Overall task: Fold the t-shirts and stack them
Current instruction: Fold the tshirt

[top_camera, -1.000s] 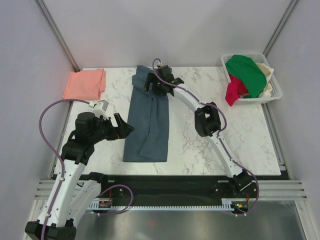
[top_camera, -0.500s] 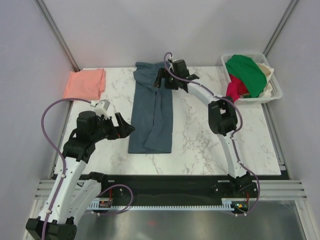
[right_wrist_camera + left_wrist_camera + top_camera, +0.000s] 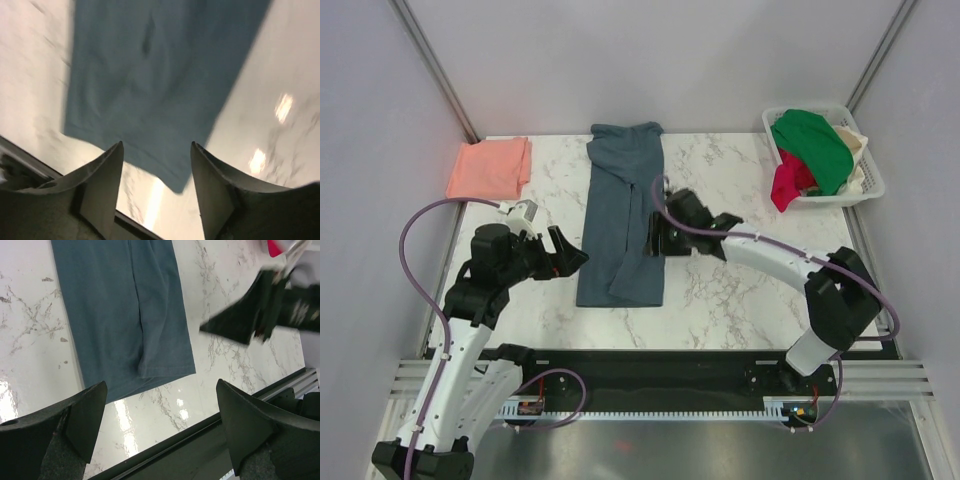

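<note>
- In the middle of the desk [image 3: 730, 300], the slate-blue t-shirt [image 3: 620, 210] lies flat as a long narrow strip, running from the far edge toward the arms, with a lengthwise fold down it.
- At the far left corner, the salmon-pink t-shirt [image 3: 490, 167] rests folded, well apart from the blue one.
- The right end effector [image 3: 657, 241] is low over the right edge of the blue shirt's near half. Its fingers [image 3: 107, 170] are parted with nothing between them, and its wrist view is blurred. It is not touching the cloth.
- The left end effector [image 3: 567, 253] hangs just left of the blue shirt's near end, spread wide and released, grasping nothing.
- At the far right, a white basket [image 3: 875, 187] holds a green garment [image 3: 810, 145], a red garment [image 3: 785, 187] and a cream garment [image 3: 857, 150].
</note>
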Controlling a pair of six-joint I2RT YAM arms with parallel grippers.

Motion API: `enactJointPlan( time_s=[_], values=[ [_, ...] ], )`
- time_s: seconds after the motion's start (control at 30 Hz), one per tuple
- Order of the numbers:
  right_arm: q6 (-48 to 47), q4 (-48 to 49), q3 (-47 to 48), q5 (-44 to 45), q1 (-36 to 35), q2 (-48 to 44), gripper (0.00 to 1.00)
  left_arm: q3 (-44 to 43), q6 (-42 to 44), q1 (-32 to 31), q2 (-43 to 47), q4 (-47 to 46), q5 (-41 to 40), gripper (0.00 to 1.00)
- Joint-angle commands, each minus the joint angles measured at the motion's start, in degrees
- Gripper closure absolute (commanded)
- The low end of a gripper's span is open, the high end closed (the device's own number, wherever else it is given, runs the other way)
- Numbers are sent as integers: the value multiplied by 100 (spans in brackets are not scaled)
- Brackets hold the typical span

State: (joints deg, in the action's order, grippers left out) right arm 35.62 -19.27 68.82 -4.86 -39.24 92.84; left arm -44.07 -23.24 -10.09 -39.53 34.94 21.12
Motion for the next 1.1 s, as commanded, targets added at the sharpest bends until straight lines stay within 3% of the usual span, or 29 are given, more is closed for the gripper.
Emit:
enactJointPlan(
  time_s=[0.0,0.13,0.53,0.63,0.7,0.73,0.8,0.9,1.07],
  values=[
    [953,-403,-956,967,-679,-160,39,-5,233,24,59,-189,-38,3],
    [1604,150,-1852,1277,-1365,-310,43,-5,233,24,77,-180,-56,3],
    [1721,310,-1740,1690,-1516,234,50,-5,241,16,42,-163,-82,3],
    [1703,327,-1714,1690,-1525,331,66,4,241,16,7,-163,-100,3],
    [1755,283,-1792,1760,-1516,201,95,4,198,15,-72,-128,-240,4],
    [1799,266,-1941,1804,-1516,113,100,-13,171,7,-116,-84,-327,6],
    [1948,274,-2196,1901,-1516,-281,100,-135,5,-37,-274,265,-722,11],
    [2063,362,-2994,1901,-1516,-1000,100,-251,-712,-712,-363,907,-1416,15],
    [2388,397,-3787,1954,-1516,-2277,100,373,-2356,-2197,-467,997,-2363,19]
  ],
)
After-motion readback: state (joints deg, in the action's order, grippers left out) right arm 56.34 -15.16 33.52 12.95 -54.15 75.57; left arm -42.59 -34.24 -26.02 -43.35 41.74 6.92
